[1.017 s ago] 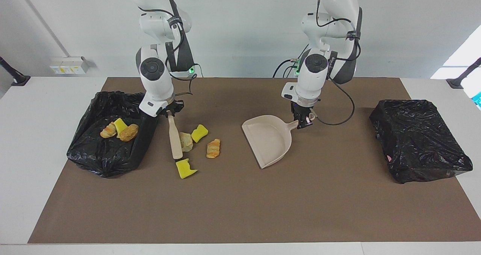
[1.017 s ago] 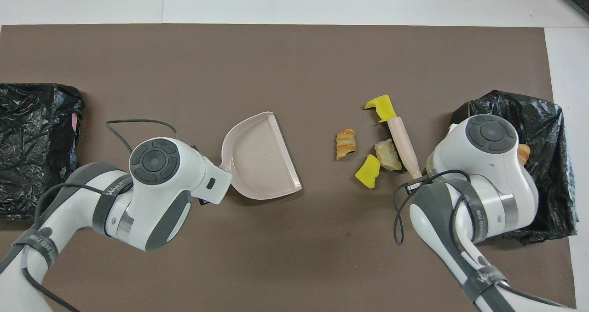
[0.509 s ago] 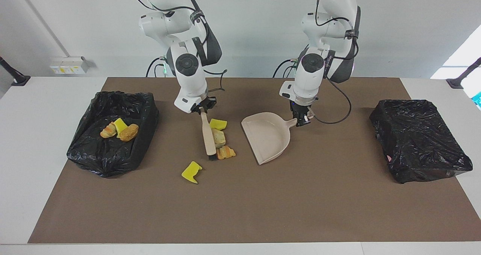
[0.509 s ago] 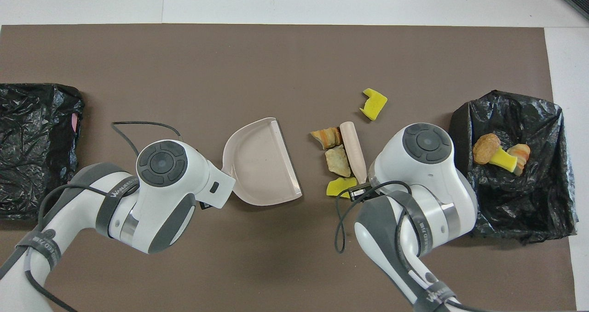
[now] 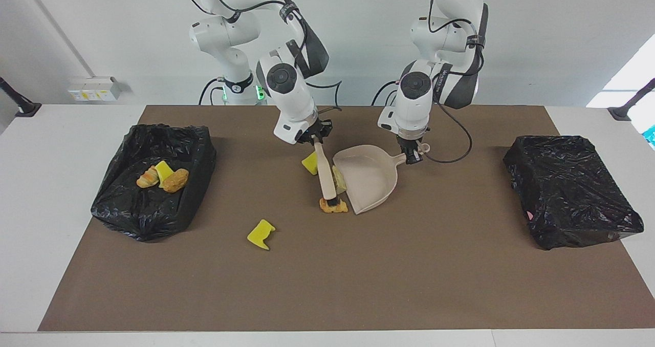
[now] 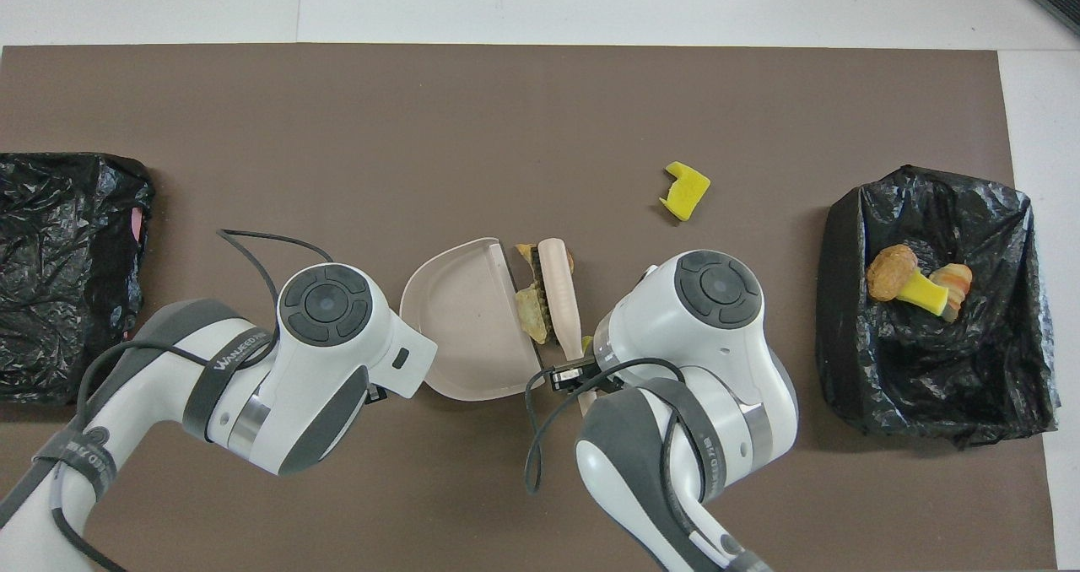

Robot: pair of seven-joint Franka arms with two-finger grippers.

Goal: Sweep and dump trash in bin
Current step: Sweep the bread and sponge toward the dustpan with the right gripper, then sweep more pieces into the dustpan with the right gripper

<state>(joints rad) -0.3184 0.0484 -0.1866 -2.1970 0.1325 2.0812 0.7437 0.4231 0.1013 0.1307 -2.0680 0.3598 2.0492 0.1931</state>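
Observation:
My right gripper [image 5: 315, 138] is shut on the handle of the beige brush [image 5: 325, 177], which slants down to the mat. The brush bristles press trash against the mouth of the beige dustpan [image 5: 367, 180]. A pale pastry piece [image 6: 533, 316] lies at the lip, a golden-brown one [image 5: 333, 207] at the brush tip, and a yellow sponge chunk [image 5: 309, 163] beside the brush handle. My left gripper [image 5: 412, 155] is shut on the dustpan's handle. One yellow sponge chunk [image 5: 261, 234] lies alone on the mat, farther from the robots, toward the right arm's end.
A bin lined with a black bag [image 5: 128, 211] at the right arm's end holds pastry pieces and a sponge chunk [image 5: 164, 176]. A second black-bagged bin [image 5: 570, 196] sits at the left arm's end. A brown mat [image 5: 358, 285] covers the table.
My right gripper swept the brush toward the dustpan, pushing three pieces to its mouth and leaving one yellow chunk where it lay. My left gripper turned the dustpan slightly toward the brush.

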